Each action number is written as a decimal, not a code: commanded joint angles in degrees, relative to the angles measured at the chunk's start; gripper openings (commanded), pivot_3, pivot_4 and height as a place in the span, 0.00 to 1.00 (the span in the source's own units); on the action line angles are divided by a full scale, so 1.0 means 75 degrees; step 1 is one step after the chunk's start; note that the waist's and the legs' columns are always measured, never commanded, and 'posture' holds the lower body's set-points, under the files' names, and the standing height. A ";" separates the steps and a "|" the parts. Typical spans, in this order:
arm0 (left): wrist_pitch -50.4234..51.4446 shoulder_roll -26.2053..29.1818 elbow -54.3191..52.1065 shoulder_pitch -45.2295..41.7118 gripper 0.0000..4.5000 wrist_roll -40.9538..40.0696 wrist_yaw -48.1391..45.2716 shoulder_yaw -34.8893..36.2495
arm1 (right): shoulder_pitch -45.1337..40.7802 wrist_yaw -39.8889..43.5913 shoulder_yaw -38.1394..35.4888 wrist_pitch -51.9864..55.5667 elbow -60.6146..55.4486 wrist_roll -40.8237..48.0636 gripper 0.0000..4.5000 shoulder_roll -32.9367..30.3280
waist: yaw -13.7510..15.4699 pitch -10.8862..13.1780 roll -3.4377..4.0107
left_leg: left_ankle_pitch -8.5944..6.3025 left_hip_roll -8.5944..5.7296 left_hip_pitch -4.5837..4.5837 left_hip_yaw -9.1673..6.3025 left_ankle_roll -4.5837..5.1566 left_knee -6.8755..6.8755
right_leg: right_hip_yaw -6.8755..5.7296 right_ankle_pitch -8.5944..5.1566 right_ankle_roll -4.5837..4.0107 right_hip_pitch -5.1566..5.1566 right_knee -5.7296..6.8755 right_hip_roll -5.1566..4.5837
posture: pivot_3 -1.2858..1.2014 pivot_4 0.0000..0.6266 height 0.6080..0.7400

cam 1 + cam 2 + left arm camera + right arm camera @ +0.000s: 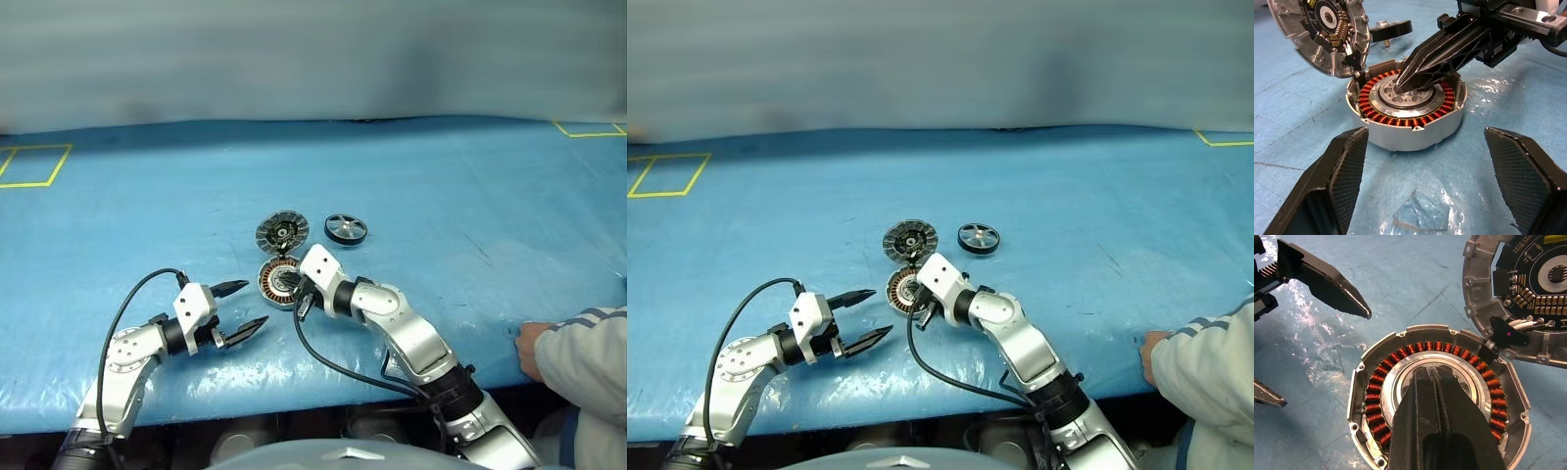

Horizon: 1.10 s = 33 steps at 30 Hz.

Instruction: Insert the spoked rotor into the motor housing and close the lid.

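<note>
You see the motor housing (pixel 1409 110) on the blue table cover (pixel 470 176), near the front edge and about the middle, its ring of copper windings showing around the silver hub. Its lid (pixel 282 232) lies swung open on the far side, touching the housing at the hinge, its inner face with a dark centre turned up. The spoked rotor (pixel 346 229) rests flat on the cover just right of the lid, apart from the housing. Your right gripper (pixel 1434 377) has its two fingers pressed together, tips down over the housing's hub and holding nothing. Your left gripper (pixel 245 308) hangs just left of the housing with its fingers spread wide and empty. At the near right edge, a person's hand (pixel 534 348) rests on the table.
</note>
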 commanded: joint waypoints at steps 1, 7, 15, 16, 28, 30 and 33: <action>-0.0092 0.0078 0.0045 -0.0025 0.90 0.0030 -0.0028 0.0060 | 0.0003 -0.0099 0.0164 0.0228 0.0024 -0.0353 0.00 -0.0166 | 0.0003 0.0000 -0.0001 | 0.0000 0.0000 0.0000 0.0000 0.0000 0.0000 | 0.0000 0.0001 -0.0001 0.0000 0.0000 0.0000 | 0.52 0.24 1.00; -0.0143 0.0063 0.0158 -0.0079 0.90 0.0041 -0.0071 0.0031 | -0.0042 -0.0175 0.0356 0.0378 -0.0111 -0.0785 0.00 -0.0454 | 0.0017 -0.0002 -0.0003 | 0.0000 0.0002 0.0001 -0.0001 0.0000 0.0004 | -0.0003 0.0003 -0.0004 0.0003 0.0002 0.0001 | 0.52 0.24 1.00; -0.0184 0.0043 0.0233 -0.0110 0.90 0.0062 -0.0088 0.0024 | -0.0022 -0.0181 0.0379 0.0570 -0.0139 -0.0972 0.00 -0.0577 | 0.0028 -0.0003 -0.0004 | -0.0001 0.0014 0.0005 -0.0002 0.0002 0.0007 | -0.0007 0.0008 -0.0008 0.0010 0.0001 0.0011 | 0.52 0.24 1.00; -0.0191 0.0039 0.0241 -0.0112 0.90 0.0065 -0.0087 0.0023 | -0.0026 -0.0208 0.0375 0.0567 -0.0117 -0.0997 0.00 -0.0571 | 0.0033 -0.0003 -0.0005 | -0.0001 0.0014 0.0005 -0.0003 0.0002 0.0007 | -0.0008 0.0008 -0.0008 0.0009 0.0001 0.0011 | 0.52 0.24 1.00; -0.0225 0.0034 0.0302 -0.0134 0.90 0.0061 -0.0107 0.0010 | -0.0024 -0.0133 -0.0159 0.0343 -0.0726 -0.0406 0.00 -0.0164 | 0.0065 -0.0002 -0.0004 | -0.0001 0.0014 0.0002 -0.0002 0.0002 0.0005 | -0.0006 0.0009 -0.0010 0.0005 -0.0002 0.0012 | 0.52 0.24 1.00; -0.0227 0.0029 0.0310 -0.0142 0.90 0.0062 -0.0108 0.0007 | -0.0040 -0.0101 -0.0168 0.0379 -0.0811 -0.0349 0.00 -0.0151 | 0.0064 -0.0002 -0.0004 | -0.0001 0.0014 -0.0001 -0.0002 0.0001 0.0004 | -0.0005 0.0009 -0.0010 0.0001 -0.0003 0.0012 | 0.52 0.24 1.00; -0.0234 0.0021 0.0335 -0.0159 0.90 0.0062 -0.0120 0.0000 | -0.0044 -0.0098 -0.0141 0.0402 -0.0793 -0.0298 0.00 -0.0142 | 0.0062 -0.0002 -0.0004 | 0.0000 0.0014 -0.0002 -0.0002 0.0002 0.0001 | -0.0005 0.0009 -0.0012 -0.0003 -0.0002 0.0012 | 0.52 0.24 1.00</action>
